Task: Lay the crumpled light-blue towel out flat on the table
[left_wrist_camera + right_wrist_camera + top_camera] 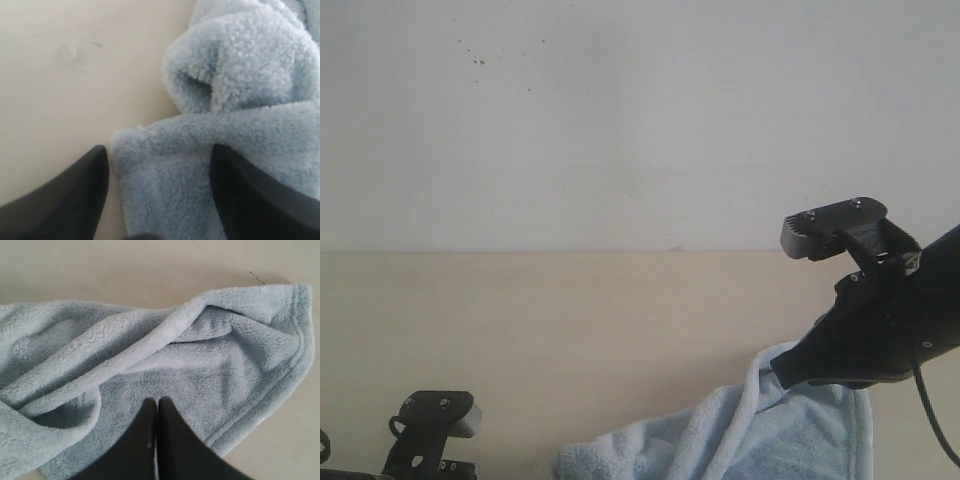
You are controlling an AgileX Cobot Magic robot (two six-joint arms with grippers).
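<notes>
At the left, the left gripper point(432, 418) sits low over the tabletop point(570, 330) with its jaws wide apart. In the left wrist view a rumpled edge of the towel point(240, 75) lies between them, not clamped, with bare tabletop just beside it.

In the exterior view the towel lies bunched at the near right of the tabletop, rising in a fold toward the right arm.

The right gripper point(783, 378) has its jaws pressed together, tips well above the cloth. They pinch no pile. In the right wrist view a long ridge crosses the towel, and its hemmed border point(295, 340) runs round one corner.

The fluffy terry should be light, soft and limp. It will likely sag and drag rather than slide, and it won't break. The firmest hold is probably the hemmed border at the corners, one in each gripper, drawn apart to flatten the ridge.
</notes>
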